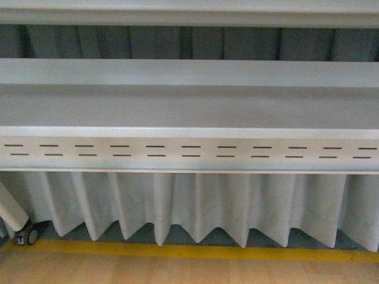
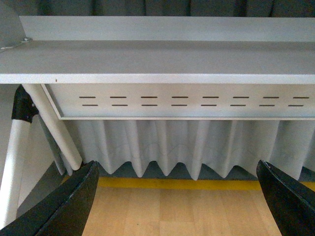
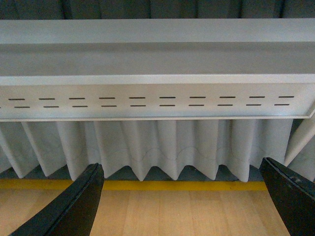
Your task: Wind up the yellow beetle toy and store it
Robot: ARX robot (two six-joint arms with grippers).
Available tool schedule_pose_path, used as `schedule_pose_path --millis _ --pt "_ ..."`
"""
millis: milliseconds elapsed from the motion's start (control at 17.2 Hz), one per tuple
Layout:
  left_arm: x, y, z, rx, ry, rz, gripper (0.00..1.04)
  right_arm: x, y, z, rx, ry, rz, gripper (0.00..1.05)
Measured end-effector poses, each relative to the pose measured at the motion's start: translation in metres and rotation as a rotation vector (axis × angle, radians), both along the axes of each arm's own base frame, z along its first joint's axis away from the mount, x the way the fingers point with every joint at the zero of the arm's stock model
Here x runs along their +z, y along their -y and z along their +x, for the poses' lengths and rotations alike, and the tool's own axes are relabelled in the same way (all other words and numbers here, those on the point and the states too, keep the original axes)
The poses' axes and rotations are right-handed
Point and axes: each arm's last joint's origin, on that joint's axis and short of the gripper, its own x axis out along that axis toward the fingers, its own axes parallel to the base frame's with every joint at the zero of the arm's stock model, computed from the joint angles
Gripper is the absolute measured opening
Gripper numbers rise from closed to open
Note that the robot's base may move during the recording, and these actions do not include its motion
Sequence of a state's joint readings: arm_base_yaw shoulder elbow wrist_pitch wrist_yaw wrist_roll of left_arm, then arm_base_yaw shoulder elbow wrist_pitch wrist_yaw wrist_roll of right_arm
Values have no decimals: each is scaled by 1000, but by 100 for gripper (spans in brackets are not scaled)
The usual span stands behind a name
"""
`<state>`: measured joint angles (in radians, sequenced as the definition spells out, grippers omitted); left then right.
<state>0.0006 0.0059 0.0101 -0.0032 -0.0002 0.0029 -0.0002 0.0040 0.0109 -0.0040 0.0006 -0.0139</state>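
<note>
The yellow beetle toy is out of view in every frame. In the left wrist view my left gripper (image 2: pixel 179 206) is open, its two black fingers (image 2: pixel 69 201) spread wide over bare wooden floor, with nothing between them. My right gripper (image 3: pixel 182 206) is open in the same way in the right wrist view, black fingers (image 3: pixel 74 206) wide apart above the floor and holding nothing. Neither arm shows in the front view.
A grey metal table (image 1: pixel 189 106) with a slotted front rail (image 1: pixel 189 151) fills the front view, with a shelf above it. A pleated white curtain (image 1: pixel 201 204) hangs below. A yellow floor line (image 1: pixel 195 251) borders wooden flooring. A white leg with a castor (image 1: pixel 26 236) stands lower left.
</note>
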Motion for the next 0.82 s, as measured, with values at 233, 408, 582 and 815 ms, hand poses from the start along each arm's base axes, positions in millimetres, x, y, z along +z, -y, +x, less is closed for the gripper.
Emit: schedule_pose_path --millis 233,408,582,815 --pt "0 0 0 0 0 0 98 0 0 0 0 0 0 98" --pt "0 0 0 0 0 0 98 0 0 0 0 0 0 98" --pt "0 0 0 0 0 0 98 0 0 0 0 0 0 98" --pt "0 0 0 0 0 0 98 0 0 0 0 0 0 98"
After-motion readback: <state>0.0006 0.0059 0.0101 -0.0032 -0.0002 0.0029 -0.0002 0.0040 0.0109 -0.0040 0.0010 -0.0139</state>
